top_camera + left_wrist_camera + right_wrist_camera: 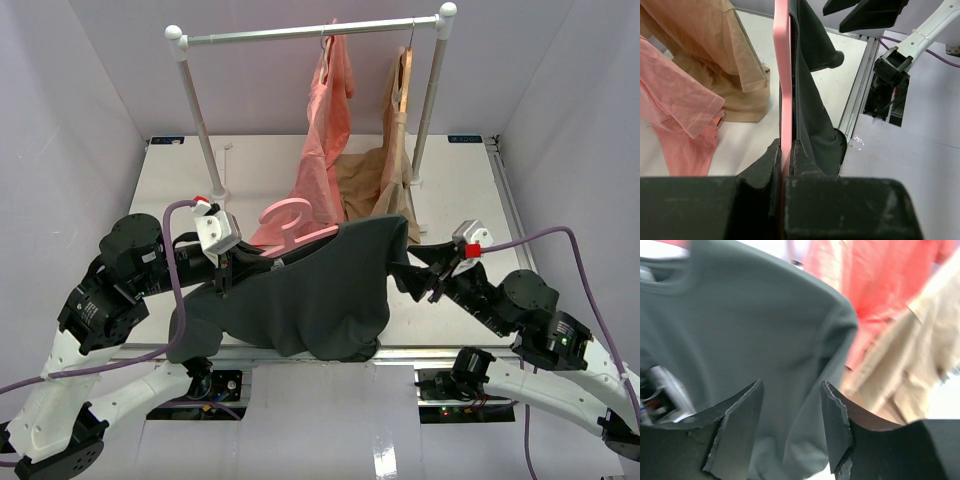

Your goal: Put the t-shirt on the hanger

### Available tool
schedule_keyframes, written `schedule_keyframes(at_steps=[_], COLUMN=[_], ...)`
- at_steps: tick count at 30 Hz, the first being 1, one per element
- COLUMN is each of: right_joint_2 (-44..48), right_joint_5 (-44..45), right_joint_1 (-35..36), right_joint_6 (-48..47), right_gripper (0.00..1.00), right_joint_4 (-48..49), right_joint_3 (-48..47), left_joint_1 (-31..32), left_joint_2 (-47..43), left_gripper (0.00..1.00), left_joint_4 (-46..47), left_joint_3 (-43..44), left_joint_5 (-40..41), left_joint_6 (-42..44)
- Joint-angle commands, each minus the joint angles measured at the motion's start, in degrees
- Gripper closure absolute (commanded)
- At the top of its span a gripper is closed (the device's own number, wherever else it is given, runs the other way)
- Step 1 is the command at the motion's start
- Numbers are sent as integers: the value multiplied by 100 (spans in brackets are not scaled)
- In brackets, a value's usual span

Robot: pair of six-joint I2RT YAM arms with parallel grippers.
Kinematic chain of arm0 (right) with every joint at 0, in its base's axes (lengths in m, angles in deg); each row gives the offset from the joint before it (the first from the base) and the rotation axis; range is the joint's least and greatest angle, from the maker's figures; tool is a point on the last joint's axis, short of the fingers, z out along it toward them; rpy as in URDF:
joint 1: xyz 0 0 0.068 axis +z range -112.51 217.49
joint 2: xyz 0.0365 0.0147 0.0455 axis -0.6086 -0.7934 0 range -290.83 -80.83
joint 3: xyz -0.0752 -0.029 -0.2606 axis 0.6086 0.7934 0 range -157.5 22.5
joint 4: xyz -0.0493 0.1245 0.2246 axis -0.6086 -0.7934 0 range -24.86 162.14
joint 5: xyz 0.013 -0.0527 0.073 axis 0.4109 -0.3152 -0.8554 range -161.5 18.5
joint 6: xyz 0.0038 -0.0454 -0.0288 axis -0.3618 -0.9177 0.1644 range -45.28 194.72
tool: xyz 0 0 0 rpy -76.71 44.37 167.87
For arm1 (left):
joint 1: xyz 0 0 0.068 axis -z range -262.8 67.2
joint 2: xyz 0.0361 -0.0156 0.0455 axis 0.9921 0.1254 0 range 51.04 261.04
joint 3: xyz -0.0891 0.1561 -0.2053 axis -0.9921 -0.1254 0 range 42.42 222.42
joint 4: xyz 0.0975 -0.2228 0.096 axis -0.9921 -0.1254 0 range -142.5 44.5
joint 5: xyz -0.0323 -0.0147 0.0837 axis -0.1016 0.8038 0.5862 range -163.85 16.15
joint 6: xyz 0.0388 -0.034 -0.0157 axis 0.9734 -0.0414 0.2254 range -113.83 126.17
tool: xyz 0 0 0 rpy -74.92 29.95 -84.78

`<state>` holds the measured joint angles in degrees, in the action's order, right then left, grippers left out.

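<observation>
The dark charcoal t-shirt hangs draped over the pink hanger, held above the table's front middle. Only the hanger's hook and parts of both arms show above the fabric. My left gripper is at the shirt's neck opening. In the left wrist view it is shut on the hanger's pink arm, with the t-shirt hanging on the right side. My right gripper is at the shirt's right shoulder. In the right wrist view it is open, with the shirt's sleeve fabric lying between and beyond the jaws.
A white garment rack stands at the back with a salmon-pink garment and a tan garment on a wooden hanger, both trailing onto the table just behind the shirt. The table's front rail runs below the shirt's hem.
</observation>
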<state>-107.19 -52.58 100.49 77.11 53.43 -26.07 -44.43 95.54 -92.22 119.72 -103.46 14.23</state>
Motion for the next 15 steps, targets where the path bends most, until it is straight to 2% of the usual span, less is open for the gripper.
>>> schedule_keyframes(at_steps=[1, 4, 7, 11, 15], right_joint_2=[44, -206, -630, -1617, -2368], right_joint_5=[-1470, -2214, -2595, -2944, -3065], right_joint_1=[-13, -15, -7, -6, -13], right_joint_6=[-185, -407, -628, -947, -1176], right_gripper=[40, 35, 32, 22, 20], right_joint_4=[-109, -130, 64, 198, 344], right_joint_3=[-609, -1030, -1383, -2242, -2884], left_joint_1=[-23, -23, -29, -30, -23], left_joint_2=[62, 41, 52, 103, 91], left_gripper=[100, 100, 100, 100, 100], left_joint_4=[6, -17, -53, -23, 175], left_joint_3=[-43, -87, -128, -209, -337], left_joint_5=[-20, -140, -382, -597, -997], left_joint_6=[136, 173, 196, 199, 175])
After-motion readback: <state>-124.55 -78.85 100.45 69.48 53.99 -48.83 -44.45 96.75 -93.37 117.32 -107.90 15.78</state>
